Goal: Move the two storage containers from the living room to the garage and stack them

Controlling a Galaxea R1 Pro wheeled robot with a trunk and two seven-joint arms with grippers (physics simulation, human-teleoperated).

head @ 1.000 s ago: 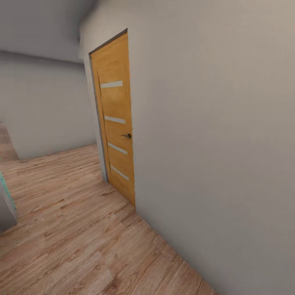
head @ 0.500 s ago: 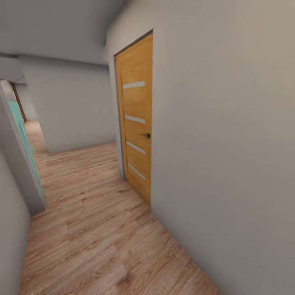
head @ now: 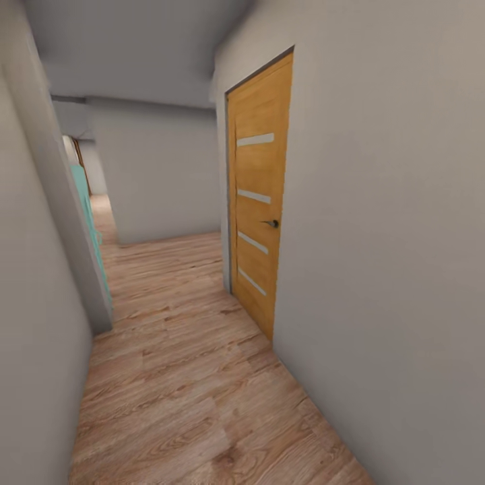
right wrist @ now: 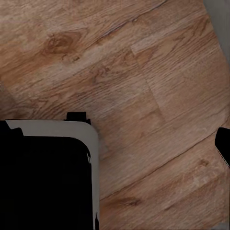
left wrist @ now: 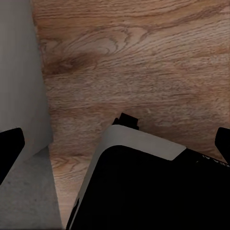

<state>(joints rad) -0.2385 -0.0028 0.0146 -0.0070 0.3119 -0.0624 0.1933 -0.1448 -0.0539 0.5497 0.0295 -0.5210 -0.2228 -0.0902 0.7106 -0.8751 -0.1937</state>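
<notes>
Swinging left since a second before, the head camera faced down the corridor past the wooden door [head: 259, 209], no containers in sight, both grippers spread wide and empty above the plank floor [left wrist: 143, 62]; steering centrally between the walls seemed wise.

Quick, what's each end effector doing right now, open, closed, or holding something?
Left end effector: open, holding nothing, wood floor below.
Right end effector: open, holding nothing.

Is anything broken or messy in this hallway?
No, nothing stands out. The wooden door is shut and straight in the wall, and the wood floor shows no spills or damage. A turquoise door is partly visible further down.
</notes>
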